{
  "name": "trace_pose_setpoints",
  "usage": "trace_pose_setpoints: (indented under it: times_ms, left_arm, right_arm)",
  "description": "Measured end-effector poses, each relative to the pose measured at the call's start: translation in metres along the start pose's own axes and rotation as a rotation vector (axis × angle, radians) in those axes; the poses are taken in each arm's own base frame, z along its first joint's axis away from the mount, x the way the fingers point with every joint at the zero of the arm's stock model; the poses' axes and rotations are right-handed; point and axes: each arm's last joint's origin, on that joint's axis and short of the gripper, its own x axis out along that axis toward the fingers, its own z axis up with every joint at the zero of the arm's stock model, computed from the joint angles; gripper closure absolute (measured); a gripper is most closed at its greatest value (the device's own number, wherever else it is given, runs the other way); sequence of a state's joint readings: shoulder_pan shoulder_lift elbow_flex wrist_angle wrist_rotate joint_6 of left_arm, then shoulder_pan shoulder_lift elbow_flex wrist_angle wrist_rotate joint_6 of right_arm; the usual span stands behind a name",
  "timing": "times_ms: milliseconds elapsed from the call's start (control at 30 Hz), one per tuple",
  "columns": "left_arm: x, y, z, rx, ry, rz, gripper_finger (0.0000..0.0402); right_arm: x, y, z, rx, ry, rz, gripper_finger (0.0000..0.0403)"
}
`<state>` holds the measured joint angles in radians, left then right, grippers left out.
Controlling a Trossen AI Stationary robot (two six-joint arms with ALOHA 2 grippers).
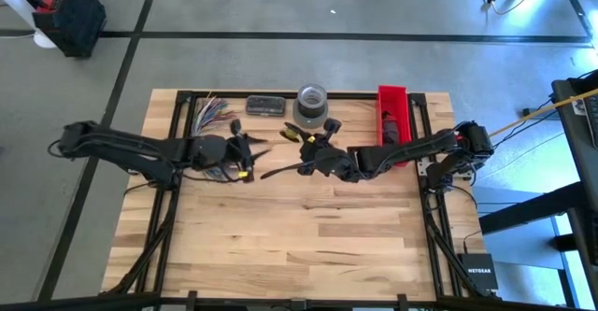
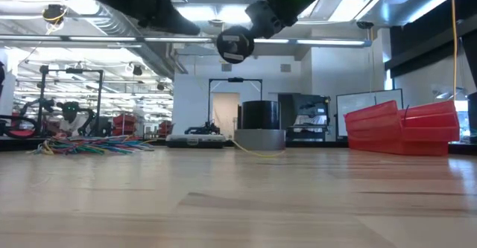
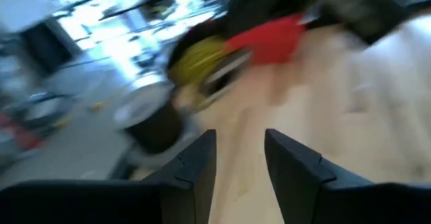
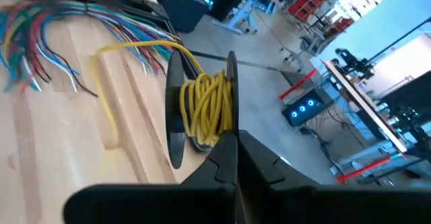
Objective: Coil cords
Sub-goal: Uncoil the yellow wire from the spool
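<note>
The right gripper (image 4: 229,160) is pinching a spool (image 4: 202,109) wound with yellow cord (image 4: 210,103) above the table's middle, apparently for winding, while the left gripper (image 3: 240,158) is hovering alongside, jaws spread, and loose cords (image 1: 213,111) are lying at the far left corner

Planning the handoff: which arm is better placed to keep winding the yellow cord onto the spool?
The right. Its gripper is shut on the spool with yellow cord wound on it. The left gripper is open and holds nothing.
</note>
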<state>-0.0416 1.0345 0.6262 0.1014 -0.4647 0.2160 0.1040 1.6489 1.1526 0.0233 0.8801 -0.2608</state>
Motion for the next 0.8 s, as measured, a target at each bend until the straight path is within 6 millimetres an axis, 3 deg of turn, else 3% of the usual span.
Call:
trace_pose_setpoints:
  times_ms: [100, 300, 600, 800]
  left_arm:
    - [0.009, 0.000, 0.001, -0.055, -0.035, -0.048, 0.0281]
    - [0.023, 0.009, -0.009, -0.122, 0.034, 0.041, 0.0281]
    - [0.043, 0.011, -0.021, -0.095, 0.085, 0.076, 0.0281]
    - [0.049, 0.009, -0.025, -0.066, 0.096, 0.077, 0.0328]
  right_arm:
    - [0.004, -0.004, -0.002, -0.004, 0.016, -0.011, 0.0401]
    - [0.005, -0.003, -0.006, -0.012, 0.034, -0.008, 0.0401]
    - [0.005, -0.003, -0.006, -0.010, 0.032, -0.008, 0.0401]
    - [0.005, -0.003, -0.006, -0.009, 0.031, -0.008, 0.0401]
